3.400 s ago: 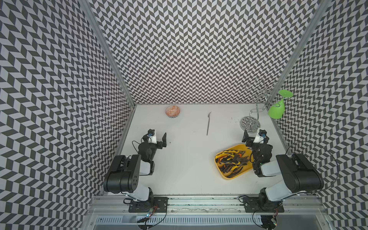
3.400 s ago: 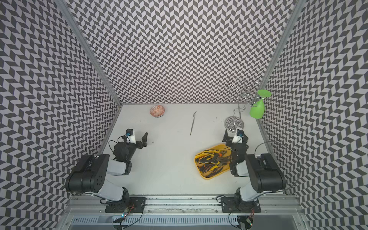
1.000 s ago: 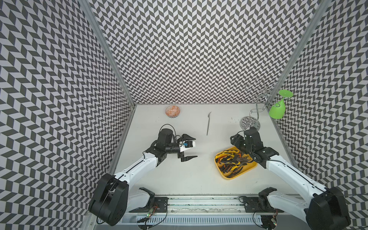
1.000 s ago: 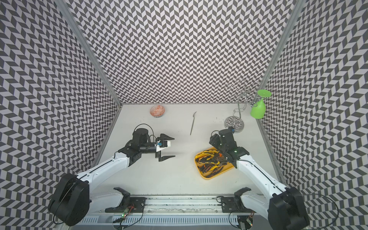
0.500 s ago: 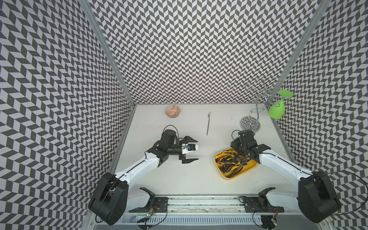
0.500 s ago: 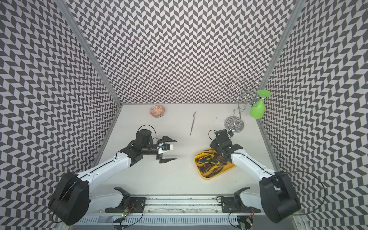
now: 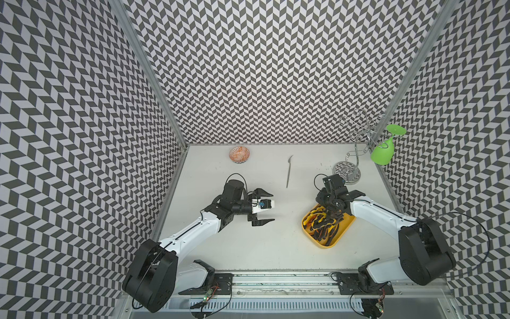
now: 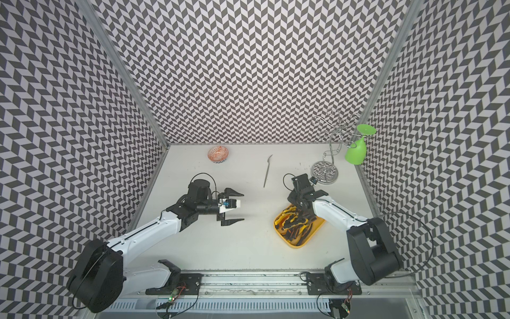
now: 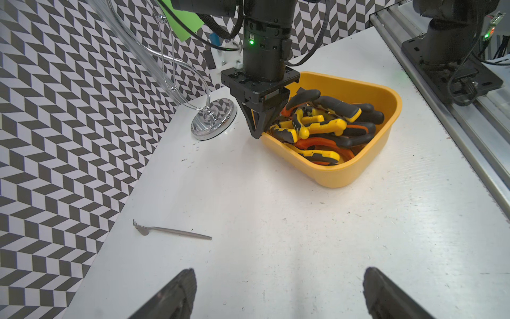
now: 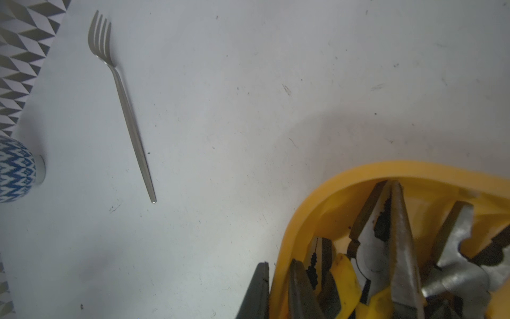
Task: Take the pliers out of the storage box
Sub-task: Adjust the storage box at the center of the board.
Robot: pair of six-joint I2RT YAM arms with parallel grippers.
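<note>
- The storage box (image 7: 323, 245), a shallow yellow tray, sits right of centre in both top views, slanted on the white table (image 7: 248, 248).
- The pliers (image 9: 325, 121) lie heaped inside it, their yellow-and-black and orange-and-black handles crossing. In the right wrist view their grey noses crowd 1 rounded end.
- The right gripper (image 9: 258, 129) points tip-down at the box's upper end, its 2 fingers pressed together into a V.
- In the right wrist view, 1 finger (image 10: 256, 290) lies outside the yellow wall and a dark blade sits just inside it. It may be pinching the wall, but the view is too tight to be sure.
- The left gripper (image 7: 272, 207) hovers left of centre, well apart from the box, its 2 fingers spread wide with nothing between them.
- A grey fork (image 7: 289, 171) lies in the upper middle, between the arms.
- An orange patterned bowl (image 7: 239, 155) sits at the upper left by the back wall.
- A chrome stand (image 7: 347, 172) at the upper right carries a green glass (image 7: 383, 153) hung upside down.
</note>
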